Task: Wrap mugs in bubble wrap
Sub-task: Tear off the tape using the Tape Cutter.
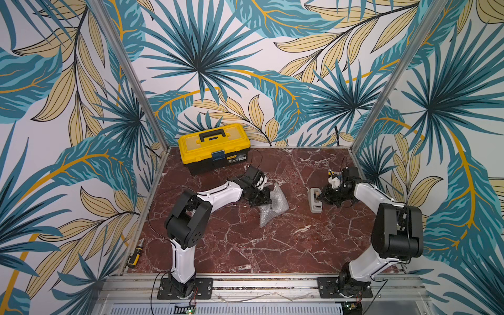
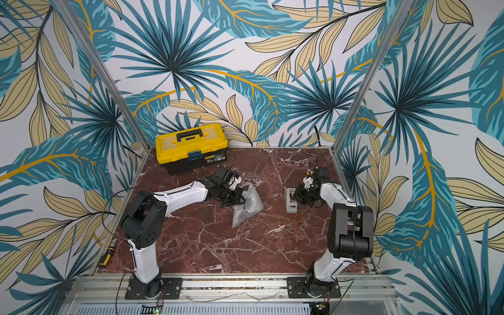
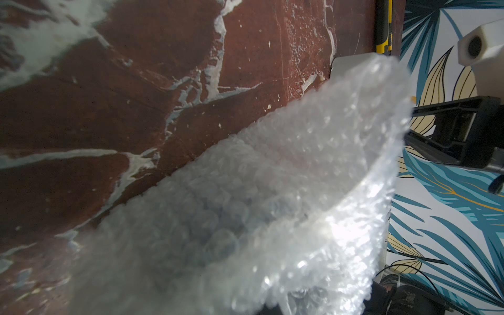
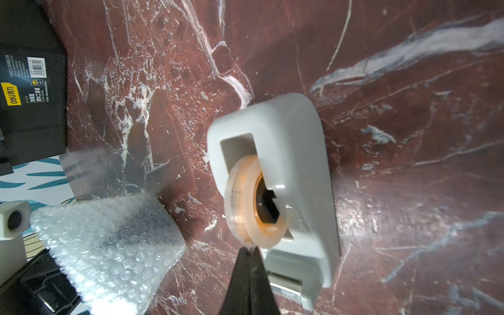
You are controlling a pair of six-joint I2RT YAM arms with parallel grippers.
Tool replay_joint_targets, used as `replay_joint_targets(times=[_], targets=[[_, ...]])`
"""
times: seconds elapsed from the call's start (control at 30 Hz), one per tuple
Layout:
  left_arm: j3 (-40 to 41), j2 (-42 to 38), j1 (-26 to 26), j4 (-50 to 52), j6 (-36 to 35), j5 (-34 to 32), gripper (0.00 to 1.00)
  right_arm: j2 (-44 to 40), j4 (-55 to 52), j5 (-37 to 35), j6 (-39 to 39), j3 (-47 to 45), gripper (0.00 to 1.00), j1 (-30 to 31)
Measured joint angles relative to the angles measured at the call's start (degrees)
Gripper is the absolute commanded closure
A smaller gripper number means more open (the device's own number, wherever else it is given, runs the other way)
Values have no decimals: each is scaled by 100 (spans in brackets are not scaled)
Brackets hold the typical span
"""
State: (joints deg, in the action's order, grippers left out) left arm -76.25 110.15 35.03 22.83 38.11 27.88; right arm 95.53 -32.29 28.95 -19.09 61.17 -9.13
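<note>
— What's the bubble wrap [image 1: 275,207] like?

— Clear and crinkly, studded with small round bubbles, bunched into a loose bundle near the middle of the red, white-veined marble table [image 1: 245,245]. One flap stands up in a triangle. A dim bluish shade shows through the bubbles; I can't tell whether that's the mug.

— Anything hard nearby?

— A smooth grey-white plastic tape dispenser [image 4: 297,131] with rounded corners, holding a glossy, translucent roll of tape [image 4: 245,218]. It sits apart from the wrap, on the right arm's side. A boxy yellow toolbox [image 1: 214,147] with a black handle stands at the back.

— And the arms?

— The left arm's elbow is raised, its white forearm reaching toward the table's middle, wrist bent down. The left gripper [image 1: 261,202] is against the bundle's edge, jaws clamped on the wrap. The right arm reaches inward; the right gripper [image 4: 249,253] has its dark jaws together, tips touching the roll's rim.
</note>
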Motion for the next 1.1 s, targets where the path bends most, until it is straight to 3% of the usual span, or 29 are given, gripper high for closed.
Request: replay_joint_targets(times=[1.1], targets=[[0,0,2,0,-2,-2,98,-444,-540,-39,-42,334,100,0]])
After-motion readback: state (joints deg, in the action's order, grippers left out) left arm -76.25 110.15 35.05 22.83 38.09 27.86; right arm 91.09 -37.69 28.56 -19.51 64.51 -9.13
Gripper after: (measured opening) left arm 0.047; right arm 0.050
